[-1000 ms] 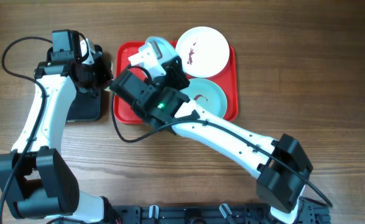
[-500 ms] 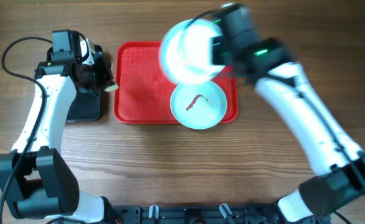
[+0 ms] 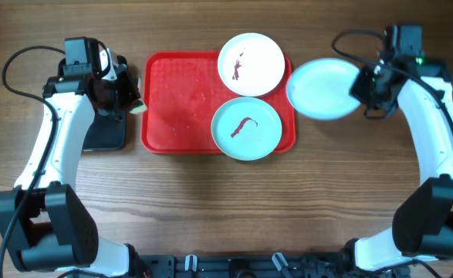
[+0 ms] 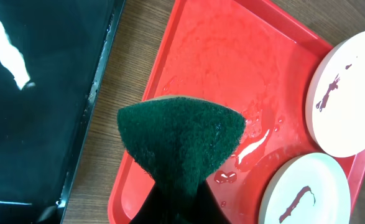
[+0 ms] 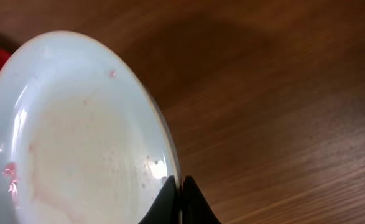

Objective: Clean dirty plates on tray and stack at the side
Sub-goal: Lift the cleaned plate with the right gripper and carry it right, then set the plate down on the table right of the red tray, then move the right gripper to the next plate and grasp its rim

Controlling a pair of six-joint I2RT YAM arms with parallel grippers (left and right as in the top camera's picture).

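since the held plate [image 3: 322, 89] hung by one thin rim from the right gripper [image 3: 360, 86], which was clamped on its edge, it was probably light and stiff. it looked glossy and wet, so it was likely slippery and would break if dropped. the rim seemed the only good place to pinch it. it was over the table [image 3: 211, 201], just right of the tray [image 3: 176, 108], with faint pink traces on its face. the left gripper [image 3: 127, 99] was closed on a green sponge [image 3: 137, 108], a soft wet pad, at the tray's left edge beside a black tray [image 3: 103, 137]. counted: three plates, one held, plus a smeared white plate [image 3: 251, 63] and a smeared blue plate [image 3: 246, 128] on the tray; one sponge; two trays.
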